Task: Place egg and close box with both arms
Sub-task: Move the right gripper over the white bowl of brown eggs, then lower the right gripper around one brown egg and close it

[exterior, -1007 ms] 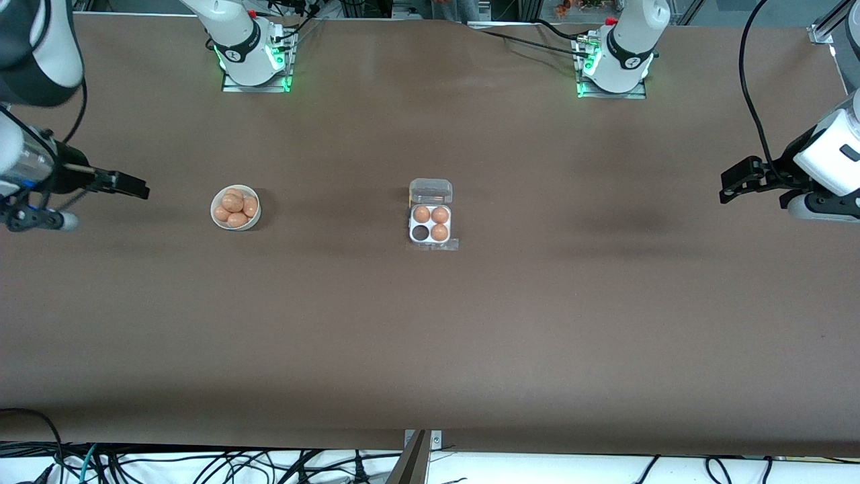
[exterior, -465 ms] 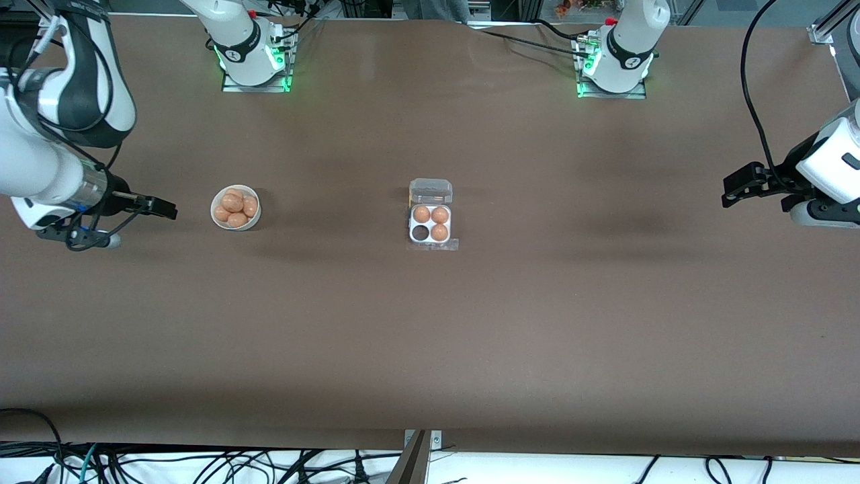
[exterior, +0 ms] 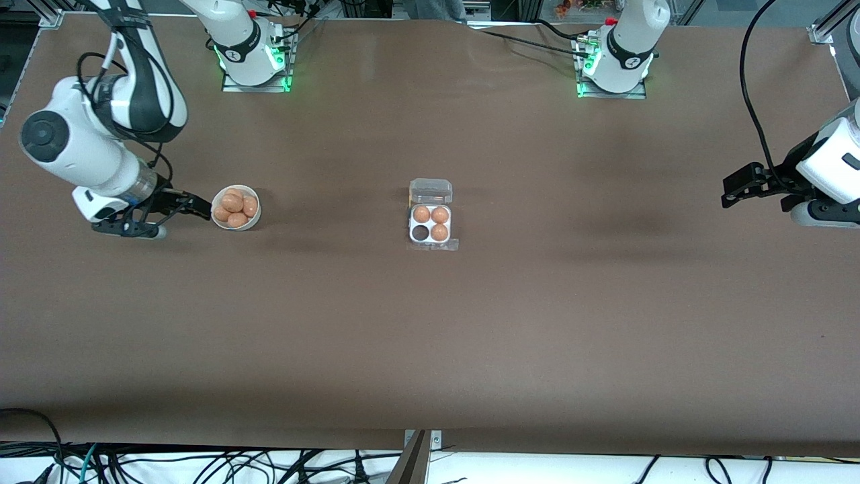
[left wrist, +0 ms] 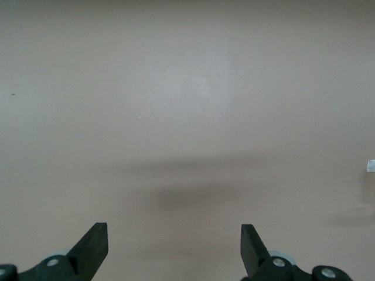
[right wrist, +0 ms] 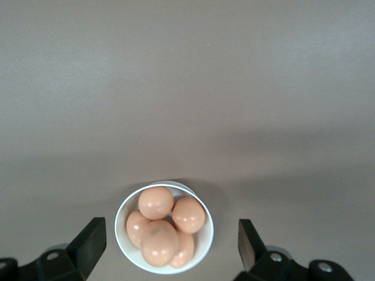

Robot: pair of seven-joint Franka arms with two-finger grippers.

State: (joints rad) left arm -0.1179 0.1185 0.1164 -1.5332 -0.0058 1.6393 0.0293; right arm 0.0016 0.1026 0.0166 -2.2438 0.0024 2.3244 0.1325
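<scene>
The clear egg box [exterior: 431, 227] lies mid-table with its lid [exterior: 431, 191] open; three brown eggs fill three cells and one cell [exterior: 420, 232] is empty. A round white bowl [exterior: 218, 216] with several brown eggs [exterior: 234, 206] stands toward the right arm's end. My right gripper [exterior: 200, 207] is open and empty, well above the table near the bowl; its wrist view shows the bowl [right wrist: 202, 249] and eggs [right wrist: 156, 202] between its fingers [right wrist: 91, 239]. My left gripper [exterior: 732, 189] is open and empty, waiting over the left arm's end of the table, its fingers [left wrist: 94, 240] over bare table.
Both arm bases [exterior: 252, 50] [exterior: 615, 64] stand along the table edge farthest from the front camera. Black cables [exterior: 201, 464] hang below the table edge nearest that camera. A brown cloth [exterior: 537, 323] covers the table.
My right arm has swung in from the table's end toward the bowl, bringing its gripper lower, still well above it. The left arm has barely moved. Box and bowl are unmoved.
</scene>
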